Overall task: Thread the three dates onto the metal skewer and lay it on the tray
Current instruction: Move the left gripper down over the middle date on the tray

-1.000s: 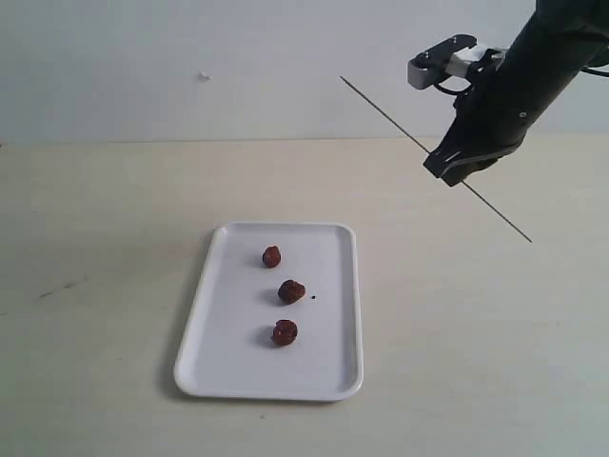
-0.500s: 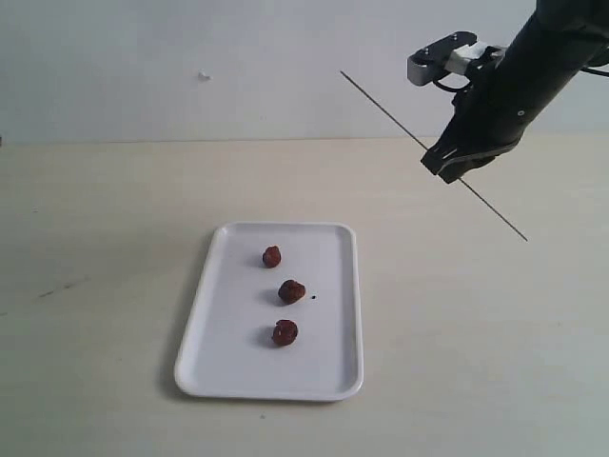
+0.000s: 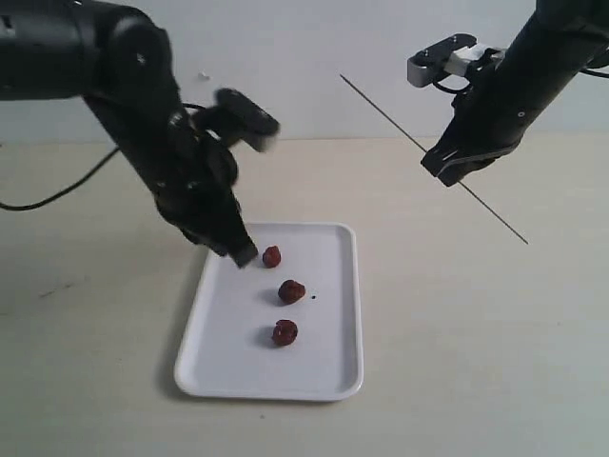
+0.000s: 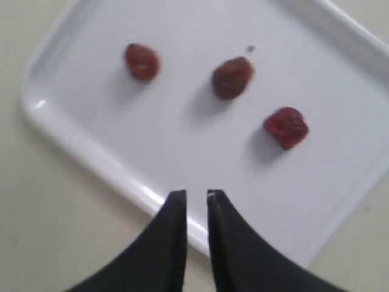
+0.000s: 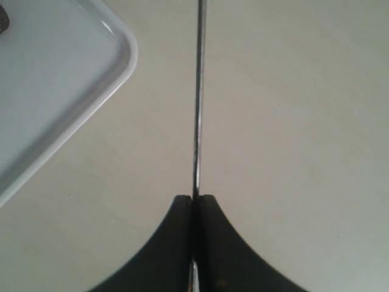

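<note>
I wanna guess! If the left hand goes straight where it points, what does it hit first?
Likely the left hand meets the tray's bare floor, not the dates, though depth is unclear.

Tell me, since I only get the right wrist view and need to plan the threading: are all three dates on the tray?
Observer: Yes. The three dates lie loose in a row on the white tray, and none touches another.
Operator: Where is the left gripper?
Observer: The left gripper is at the tray's left rim, clear of every date. Its jaws are a narrow gap apart and hold nothing.
Operator: How is my skewer gripped?
Observer: The right gripper clamps the metal skewer near its middle. The skewer is slanted, with a length sticking out on both sides, and sits to the right of the tray in the exterior view.
</note>
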{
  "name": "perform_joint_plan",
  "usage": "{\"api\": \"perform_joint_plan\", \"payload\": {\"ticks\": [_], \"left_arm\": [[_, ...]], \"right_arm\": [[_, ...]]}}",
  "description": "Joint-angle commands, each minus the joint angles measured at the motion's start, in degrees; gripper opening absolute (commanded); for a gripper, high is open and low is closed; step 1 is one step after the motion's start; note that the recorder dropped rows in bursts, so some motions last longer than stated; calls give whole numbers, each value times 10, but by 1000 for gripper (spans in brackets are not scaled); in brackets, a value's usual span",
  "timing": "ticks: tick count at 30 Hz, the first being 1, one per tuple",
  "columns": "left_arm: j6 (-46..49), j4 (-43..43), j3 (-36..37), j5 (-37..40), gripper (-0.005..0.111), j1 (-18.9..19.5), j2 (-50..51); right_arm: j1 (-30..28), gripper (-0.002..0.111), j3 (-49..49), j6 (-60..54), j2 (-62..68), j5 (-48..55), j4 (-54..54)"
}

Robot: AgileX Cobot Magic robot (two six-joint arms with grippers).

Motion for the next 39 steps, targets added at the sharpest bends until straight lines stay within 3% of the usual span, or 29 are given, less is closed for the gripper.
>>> {"api": "perform_joint_plan", "payload": {"ticks": [1, 5, 16, 23, 39], "left_arm": [[244, 22, 0, -6, 38, -65, 21], [388, 22, 4, -8, 56, -90, 34], [566, 20, 4, -14, 56, -95, 79], [570, 16, 4, -55, 56, -95, 101], [595, 15, 4, -73, 55, -95, 124]], "right_arm": [[-2, 0, 1, -4, -4, 4, 6], [-2, 0, 1, -8, -4, 4, 6], [-2, 0, 1, -20, -4, 4, 8], [-2, 0, 1, -20, -4, 4, 7], [-2, 0, 1, -20, -4, 4, 6]]}}
